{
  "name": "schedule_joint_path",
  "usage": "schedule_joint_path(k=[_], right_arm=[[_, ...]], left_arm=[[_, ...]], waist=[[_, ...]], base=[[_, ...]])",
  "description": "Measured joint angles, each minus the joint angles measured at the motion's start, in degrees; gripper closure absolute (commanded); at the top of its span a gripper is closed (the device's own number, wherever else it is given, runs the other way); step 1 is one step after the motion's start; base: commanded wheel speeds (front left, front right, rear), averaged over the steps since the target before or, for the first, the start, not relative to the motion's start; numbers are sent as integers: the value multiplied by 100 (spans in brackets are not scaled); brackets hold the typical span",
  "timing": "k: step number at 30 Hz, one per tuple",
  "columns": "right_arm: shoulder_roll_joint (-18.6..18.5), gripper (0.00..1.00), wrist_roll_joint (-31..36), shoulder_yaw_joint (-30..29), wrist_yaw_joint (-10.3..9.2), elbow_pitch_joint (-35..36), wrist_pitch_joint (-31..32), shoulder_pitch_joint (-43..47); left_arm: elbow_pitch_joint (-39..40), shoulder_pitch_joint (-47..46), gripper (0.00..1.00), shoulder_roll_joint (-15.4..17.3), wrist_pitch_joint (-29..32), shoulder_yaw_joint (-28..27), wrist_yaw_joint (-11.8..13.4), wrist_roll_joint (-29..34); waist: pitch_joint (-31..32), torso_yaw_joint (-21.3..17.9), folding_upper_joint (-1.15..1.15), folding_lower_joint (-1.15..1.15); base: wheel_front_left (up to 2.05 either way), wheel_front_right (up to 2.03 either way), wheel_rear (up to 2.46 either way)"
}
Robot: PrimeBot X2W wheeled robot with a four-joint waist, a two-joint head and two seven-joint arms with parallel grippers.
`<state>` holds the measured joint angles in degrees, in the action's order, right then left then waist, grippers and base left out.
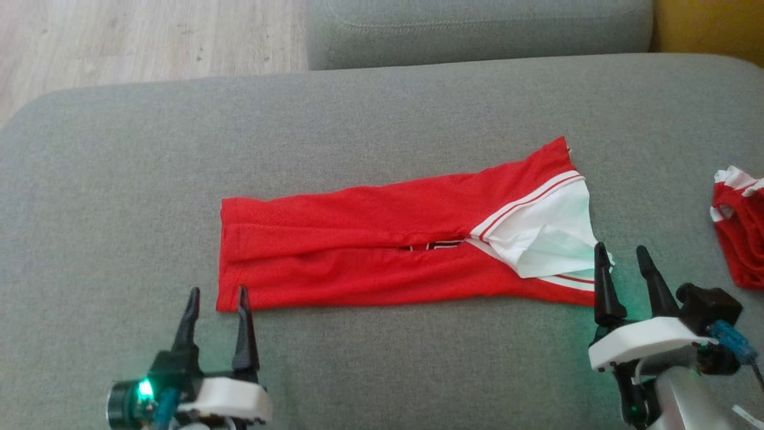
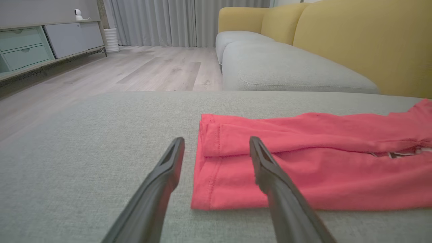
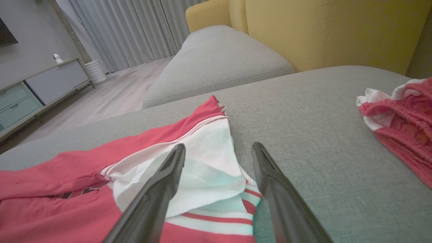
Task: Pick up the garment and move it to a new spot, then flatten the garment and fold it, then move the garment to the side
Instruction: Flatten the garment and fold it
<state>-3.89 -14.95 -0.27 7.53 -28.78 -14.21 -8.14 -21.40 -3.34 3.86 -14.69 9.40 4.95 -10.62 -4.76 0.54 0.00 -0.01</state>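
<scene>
**Status.** The garment (image 1: pixel 370 251) lies on the sofa seat (image 1: pixel 119 179), near its middle and somewhat toward the right edge. Its long axis runs left to right. It forms a long, narrow strip: two red flaps meet along a line down the centre. The white panel end points toward the right edge and is rumpled.

**Grippers.** The left gripper (image 1: pixel 218 291) stands wide with nothing between its jaws, at the near-left corner of the garment. In the left wrist view one finger overlaps the hem and the other sits over bare fabric of the seat. The right gripper (image 1: pixel 621 248) is likewise wide and empty, at the near-right corner, one finger over the white panel.

**Step in hand.** Judged from the layout, the lengthwise fold is complete and the folding stage continues.

**Next move.** A crosswise fold calls for a pinch through all layers at one end, so the flaps do not separate. Smooth the white end first. Keep clear of the second red garment (image 1: pixel 740 239) at the right edge.
</scene>
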Motion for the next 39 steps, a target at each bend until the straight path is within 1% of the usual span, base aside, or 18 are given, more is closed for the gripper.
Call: schedule_joint_path(k=[3,9,16,18,20,24,29,33,35,37,38,39], right_arm=[[4,0,42,-48,0,-65,0,-2],[64,0,93,-54,0,-309,0,-100],[27,0,177,-62,0,-998,19,-838],[-4,0,66,-176,0,-1239,94,-1133],[-124,0,75,-205,0,-1473,148,-1365],[-313,0,76,-229,0,-1996,215,-1591],[-353,0,32,-205,0,-2465,210,-1610],[-430,0,-7,-221,0,-2806,164,-1914],[-424,0,-100,-149,0,-2910,167,-1994],[-410,0,-244,96,0,-2920,213,-2016],[-402,37,-352,240,0,-2915,246,-2025],[-396,98,-474,368,-1,-2903,286,-2033]], left_arm=[[102,174,0,-62,0,2,-69,70],[132,237,0,-80,0,4,-164,166],[111,158,0,-89,0,126,-244,169],[109,92,0,-91,0,219,-243,146],[105,48,0,-92,0,315,-242,145],[67,-15,0,-98,0,387,-236,97],[33,-18,0,-98,0,408,-212,93],[29,-31,0,-98,0,450,-193,85],[19,-58,0,-98,0,509,-193,85],[7,-108,0,-100,0,536,-193,80],[7,-127,0,-102,0,543,-193,51],[0,-138,0,-101,0,543,-193,49]], waist=[[44,23,0,0],[-26,85,0,1],[-233,233,0,1],[-289,302,0,2],[-342,374,0,2],[-435,521,0,2],[-512,637,0,1],[-571,673,0,2],[-587,688,0,1],[-587,701,0,1],[-582,706,0,1],[-577,710,0,1]], base=[[0,0,0],[0,0,0],[0,0,0],[0,0,0],[0,0,0],[0,0,0],[0,0,0],[0,0,0],[0,0,0],[0,0,0],[0,0,0],[0,0,0]])
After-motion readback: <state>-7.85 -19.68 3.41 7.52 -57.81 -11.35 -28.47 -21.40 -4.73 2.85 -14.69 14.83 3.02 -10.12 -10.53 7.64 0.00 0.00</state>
